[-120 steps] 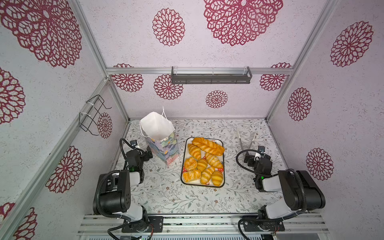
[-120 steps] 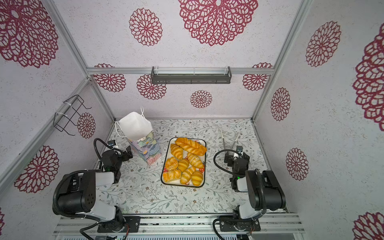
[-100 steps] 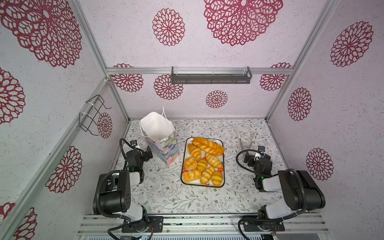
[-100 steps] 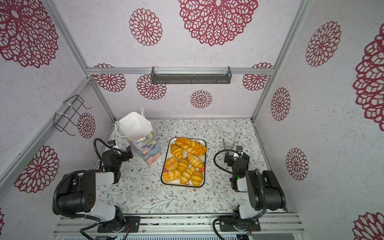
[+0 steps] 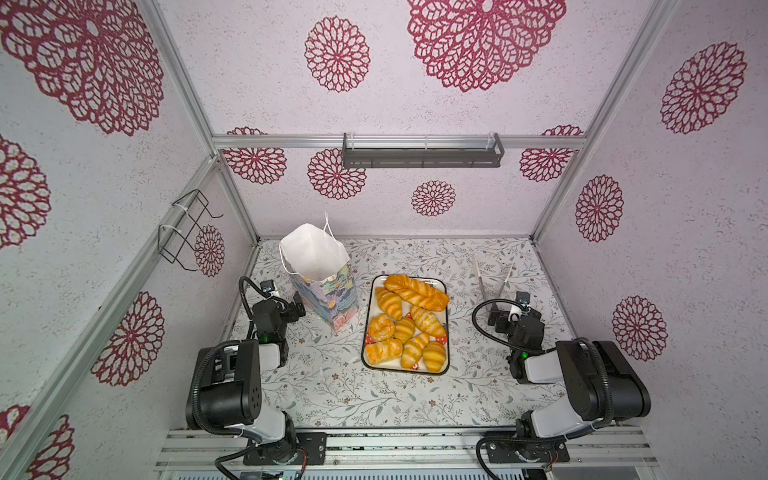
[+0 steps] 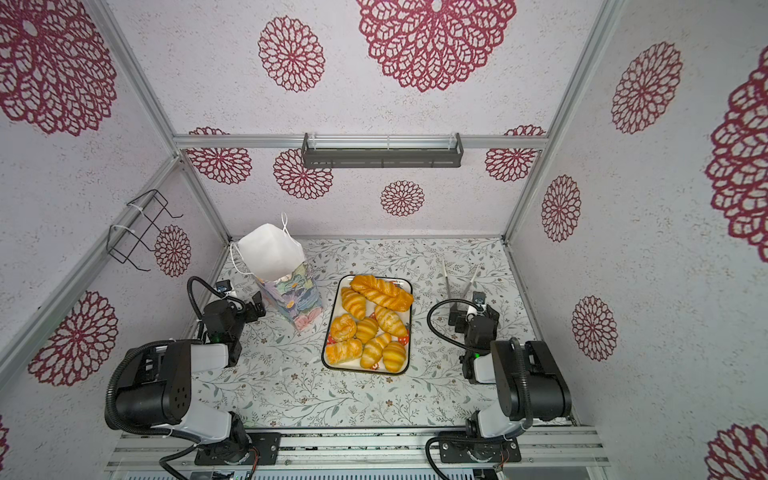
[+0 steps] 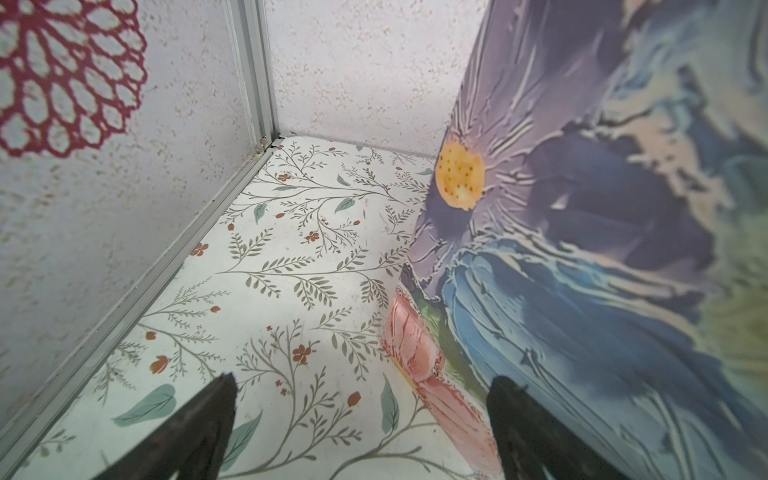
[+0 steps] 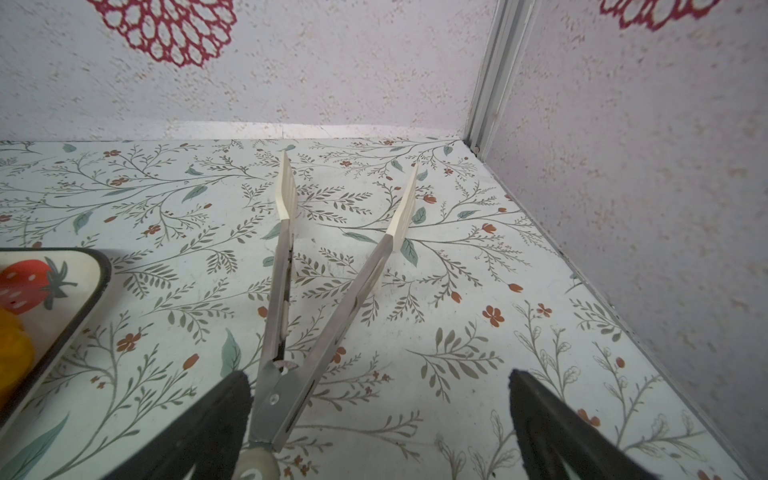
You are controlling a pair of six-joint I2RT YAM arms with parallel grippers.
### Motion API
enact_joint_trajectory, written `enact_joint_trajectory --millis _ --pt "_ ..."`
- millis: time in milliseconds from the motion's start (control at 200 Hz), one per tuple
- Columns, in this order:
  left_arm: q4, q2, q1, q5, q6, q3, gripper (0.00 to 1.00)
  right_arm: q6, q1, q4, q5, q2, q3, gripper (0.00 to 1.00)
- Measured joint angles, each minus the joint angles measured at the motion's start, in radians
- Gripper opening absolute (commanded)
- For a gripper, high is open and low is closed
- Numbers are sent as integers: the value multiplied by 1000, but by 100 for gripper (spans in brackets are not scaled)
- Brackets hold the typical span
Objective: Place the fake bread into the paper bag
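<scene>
While fake bread [image 5: 424, 322] gleams, paper bag [image 5: 330, 301] stands rectangular.

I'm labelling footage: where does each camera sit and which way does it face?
Both top views: high at the front, looking down at the table; left arm, right arm, bag, bread on a tray, tongs.
Left wrist: on the left arm, low, facing the bag's side; open left tool shows.
Right wrist: on the right arm, low, facing the tongs; open right tool shows.
Shared: bag, top and left wrist; tongs and tray, top and right wrist.
</scene>
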Motion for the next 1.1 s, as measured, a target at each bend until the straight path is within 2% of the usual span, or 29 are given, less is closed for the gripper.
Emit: enact_joint_trajectory --millis 445,545,625,736,886,1101 --pt "2 0 0 -7 -3 0 97 0 0 0 0 0 0 99" --pt "32 -8 -3 -59 -17 -16 97 1 0 0 1 0 0 99" --pt "50 -60 -14 -142 -36 -64 97 9 0 -15 22 -14 0 99" --pt "-22 -193 -59 -295 -67 -91 97 43 0 -143 84 -95 25 99" --pt "-159 -385 -123 -475 -157 -62 97 128 0 -349 185 -196 140 99" --pt "-414 -617 -134 -560 -318 -37 97 323 -5 -764 312 -233 345 99"
